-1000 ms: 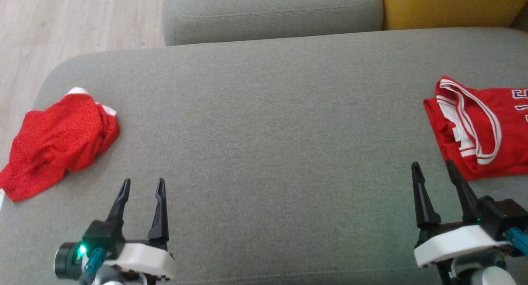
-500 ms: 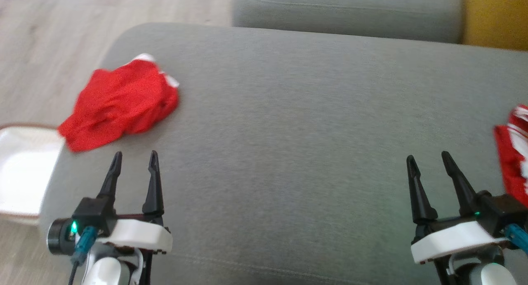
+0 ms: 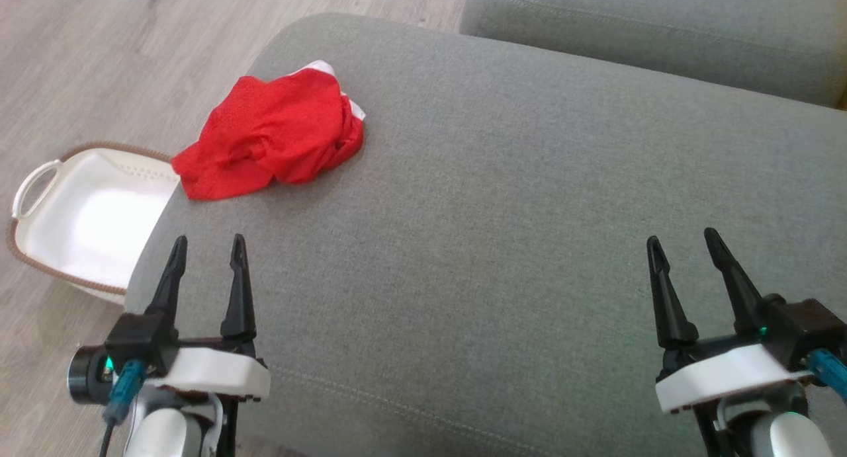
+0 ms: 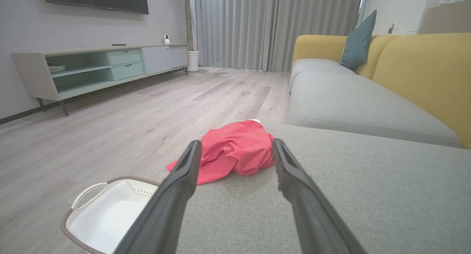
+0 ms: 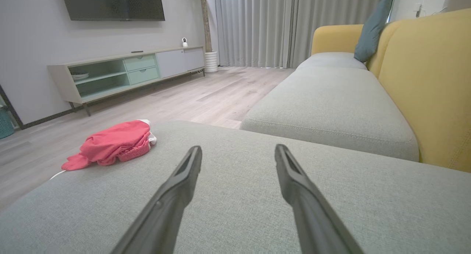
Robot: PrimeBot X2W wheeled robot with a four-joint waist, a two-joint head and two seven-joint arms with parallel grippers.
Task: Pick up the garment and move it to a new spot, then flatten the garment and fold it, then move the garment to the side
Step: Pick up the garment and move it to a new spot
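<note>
- Head view: high, looking down on the grey fabric sofa cushion (image 3: 496, 212).
- Wrist views: low, along it; all share the crumpled red mesh garment (image 4: 235, 147).

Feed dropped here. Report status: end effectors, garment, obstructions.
Left end effector open, empty. Right end effector open, empty. Red garment crumpled at left end of cushion, untouched. Basket on floor beside; approach unobstructed.

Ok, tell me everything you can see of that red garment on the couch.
The red garment is a crumpled heap of thin, mesh-looking fabric, with white trim showing at its far edge. It lies unfolded near the left end of the grey cushion, one corner trailing toward the edge above the white basket. Only the cushion touches it.
</note>
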